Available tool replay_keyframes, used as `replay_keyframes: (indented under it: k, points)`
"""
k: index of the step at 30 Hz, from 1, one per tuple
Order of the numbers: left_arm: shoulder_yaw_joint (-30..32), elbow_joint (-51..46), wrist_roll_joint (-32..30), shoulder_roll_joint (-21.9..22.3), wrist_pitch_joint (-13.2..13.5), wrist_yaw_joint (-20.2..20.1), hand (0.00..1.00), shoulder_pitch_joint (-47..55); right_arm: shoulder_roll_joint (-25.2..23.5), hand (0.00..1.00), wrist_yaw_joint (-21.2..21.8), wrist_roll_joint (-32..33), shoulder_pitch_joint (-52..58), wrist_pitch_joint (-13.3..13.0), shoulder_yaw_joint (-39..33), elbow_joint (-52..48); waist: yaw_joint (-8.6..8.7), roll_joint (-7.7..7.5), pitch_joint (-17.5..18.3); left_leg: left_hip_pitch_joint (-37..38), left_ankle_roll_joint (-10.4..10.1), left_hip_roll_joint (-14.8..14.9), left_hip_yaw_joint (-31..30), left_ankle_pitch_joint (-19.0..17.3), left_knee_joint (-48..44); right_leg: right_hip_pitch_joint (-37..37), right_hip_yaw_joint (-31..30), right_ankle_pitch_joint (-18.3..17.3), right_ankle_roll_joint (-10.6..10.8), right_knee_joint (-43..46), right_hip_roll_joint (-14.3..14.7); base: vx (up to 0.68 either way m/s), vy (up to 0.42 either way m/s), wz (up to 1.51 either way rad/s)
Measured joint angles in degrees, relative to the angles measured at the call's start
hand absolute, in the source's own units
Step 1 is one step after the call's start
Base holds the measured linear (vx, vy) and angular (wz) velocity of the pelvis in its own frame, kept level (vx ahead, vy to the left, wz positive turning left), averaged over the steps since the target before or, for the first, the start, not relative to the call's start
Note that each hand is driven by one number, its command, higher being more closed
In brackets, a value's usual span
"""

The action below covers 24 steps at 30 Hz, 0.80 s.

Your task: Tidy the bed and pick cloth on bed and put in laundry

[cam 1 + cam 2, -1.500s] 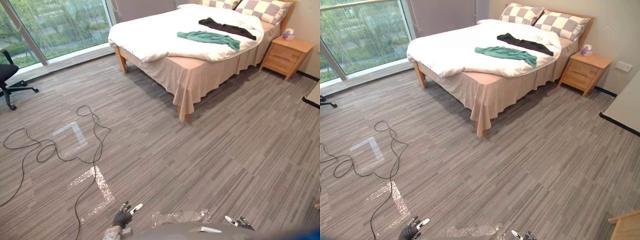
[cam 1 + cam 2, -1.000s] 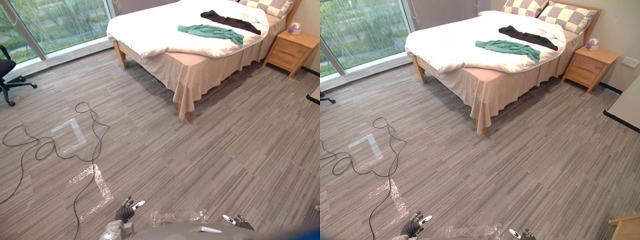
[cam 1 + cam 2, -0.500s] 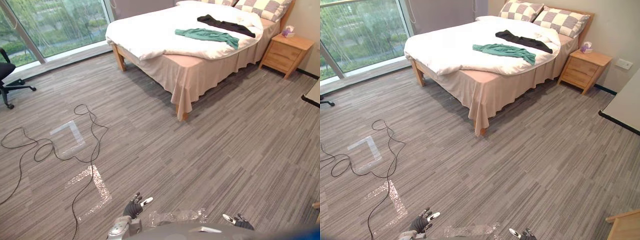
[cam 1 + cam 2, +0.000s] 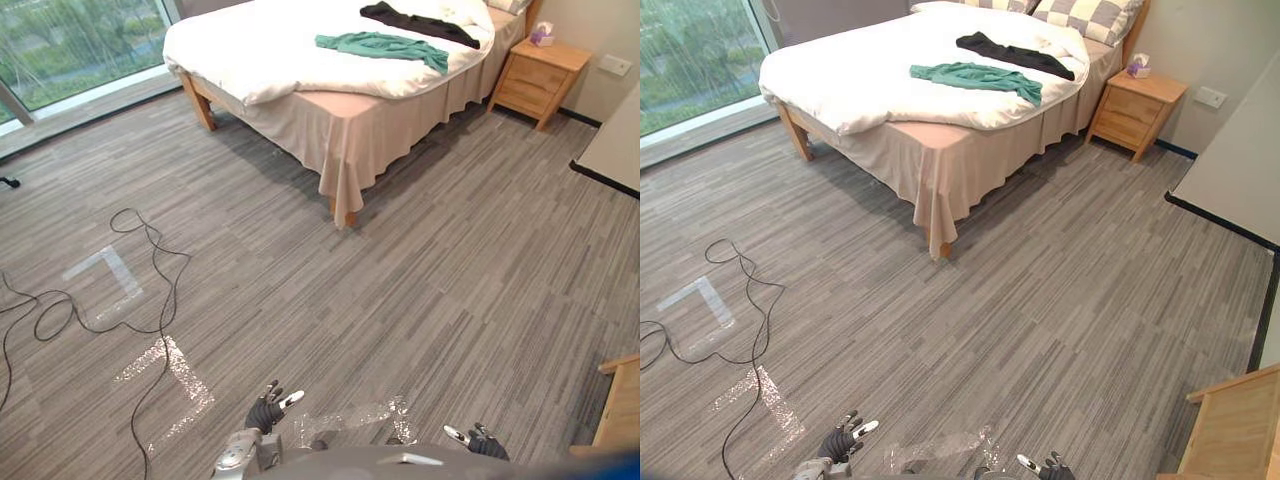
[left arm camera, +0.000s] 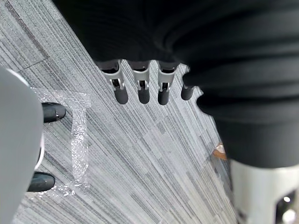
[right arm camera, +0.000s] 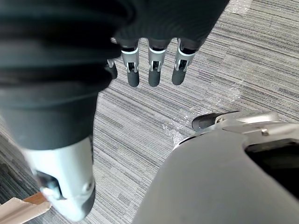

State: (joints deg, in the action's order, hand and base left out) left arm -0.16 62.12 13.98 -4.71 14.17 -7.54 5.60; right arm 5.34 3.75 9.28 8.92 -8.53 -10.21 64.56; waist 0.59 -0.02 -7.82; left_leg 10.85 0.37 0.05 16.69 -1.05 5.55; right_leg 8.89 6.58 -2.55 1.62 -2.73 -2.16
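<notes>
Silver fingers on left hand and right hand hang straight, empty (floor below).

A bedroom is showing: a bed with checked pillows is standing far off, a nightstand sitting at its right, a window far left.

green cloth and black cloth (nearer the pillows) lie on the white duvet covering the bed.
</notes>
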Motion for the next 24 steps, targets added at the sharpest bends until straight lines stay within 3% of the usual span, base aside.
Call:
replay_keyframes:
  k: [9,11,12,14,16,20,22,24]
  points:
    - [0.07,0.11,-0.03,0.08,0.56,0.15,0.0,0.09,-0.17,0.0,-1.81,-0.28,0.09,-0.33,-0.55,-0.1,0.07,0.09,0.03,0.0,-0.56,0.13,0.56,-1.1,0.01,-1.64,-1.35,-0.29,0.06,1.9,-0.18,-0.06,-0.015,-0.1]
    - [0.2,-0.09,-0.08,0.07,0.69,0.41,0.0,0.1,-0.19,0.0,-1.96,0.29,0.38,-0.82,-0.82,-0.84,-0.15,0.08,-0.3,-0.01,-0.35,-0.17,1.06,-3.04,-0.46,-6.68,-2.45,-4.41,1.96,11.55,-0.92,-0.02,0.025,-0.47]
    - [0.16,-0.1,-0.09,0.13,0.67,0.5,0.0,0.01,-0.19,0.0,-2.21,0.78,0.36,-1.17,-1.08,-1.77,-0.01,0.41,-1.06,0.02,-0.02,-0.01,1.97,-3.86,-1.62,-12.58,-2.66,-5.51,3.09,23.0,-1.3,-0.02,0.032,-0.51]
    - [0.16,-0.1,-0.06,-0.12,0.54,0.48,0.0,0.01,-0.31,0.0,-2.58,2.22,0.23,-1.86,-1.47,-2.18,0.77,0.38,-1.88,0.44,0.94,0.67,4.48,-4.64,-4.11,-17.05,-1.31,-5.39,3.36,33.2,-2.4,0.0,0.04,-0.46]
    - [0.37,-0.1,-0.07,-0.2,0.49,0.47,0.0,0.07,-1.15,0.0,-2.85,2.93,0.47,-1.96,-2.6,-2.08,1.43,0.09,-2.12,1.24,1.16,1.37,5.76,-5.77,-5.83,-17.34,2.4,-7.13,1.9,34.79,-3.84,0.09,0.007,-0.39]
    - [0.79,-0.08,-1.44,-0.41,0.04,0.39,0.0,-0.28,-2.61,0.0,-2.8,4.68,0.76,-1.93,-4.37,-1.88,2.09,0.0,-2.65,2.03,-1.92,6.88,6.69,-9.82,-10.04,-18.53,6.65,-7.08,1.62,28.89,-3.83,0.15,-0.092,-0.24]
    - [0.94,-0.1,-1.87,-0.37,0.16,0.37,0.0,-0.61,-3.2,0.0,-2.8,4.7,2.43,-1.74,-5.11,-2.3,1.86,-0.25,-2.79,3.39,-5.03,9.63,7.31,-11.46,-10.75,-20.49,7.34,-4.41,1.87,24.71,-4.63,0.3,-0.251,-0.09]
    - [2.35,-0.24,-2.31,-0.42,0.28,0.35,0.0,-0.87,-3.9,0.0,-2.85,4.67,3.46,-1.29,-5.12,-2.49,2.01,-1.24,-3.11,6.06,-7.85,9.88,7.97,-13.22,-11.14,-20.47,7.33,-2.37,1.44,22.65,-6.59,0.42,-0.359,-0.13]
